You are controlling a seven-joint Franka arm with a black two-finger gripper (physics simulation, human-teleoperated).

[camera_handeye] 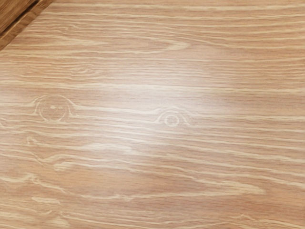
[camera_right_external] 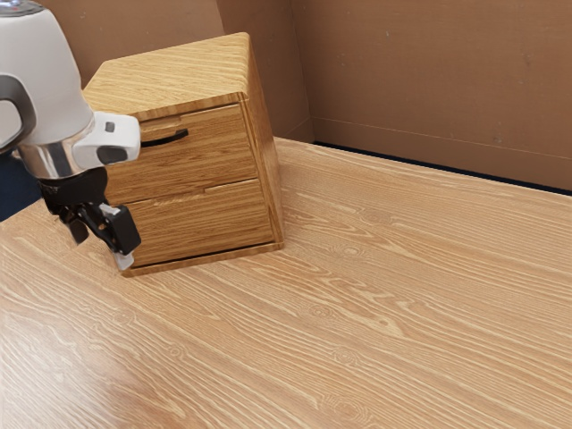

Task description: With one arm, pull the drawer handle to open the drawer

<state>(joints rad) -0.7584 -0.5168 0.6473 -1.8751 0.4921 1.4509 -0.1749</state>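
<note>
A small wooden cabinet [camera_right_external: 192, 80] stands on the table at the exterior view's left, with two drawer fronts facing the camera. The upper drawer [camera_right_external: 192, 165] carries a thin black handle [camera_right_external: 166, 138] near its top edge, and its front sits flush with the cabinet frame. The lower drawer [camera_right_external: 210, 223] also looks shut. My black gripper [camera_right_external: 100, 243] hangs in front of the cabinet's lower left corner, below and to the left of the handle, pointing down at the table. Its fingers [camera_right_external: 122, 234] stand apart with nothing between them. In the wrist view the cabinet's base edge [camera_handeye: 13, 23] shows beside bare table.
The wooden table [camera_right_external: 375, 295] stretches wide to the exterior view's right and front. Brown walls [camera_right_external: 429, 71] close the scene behind the cabinet and along the table's far edge.
</note>
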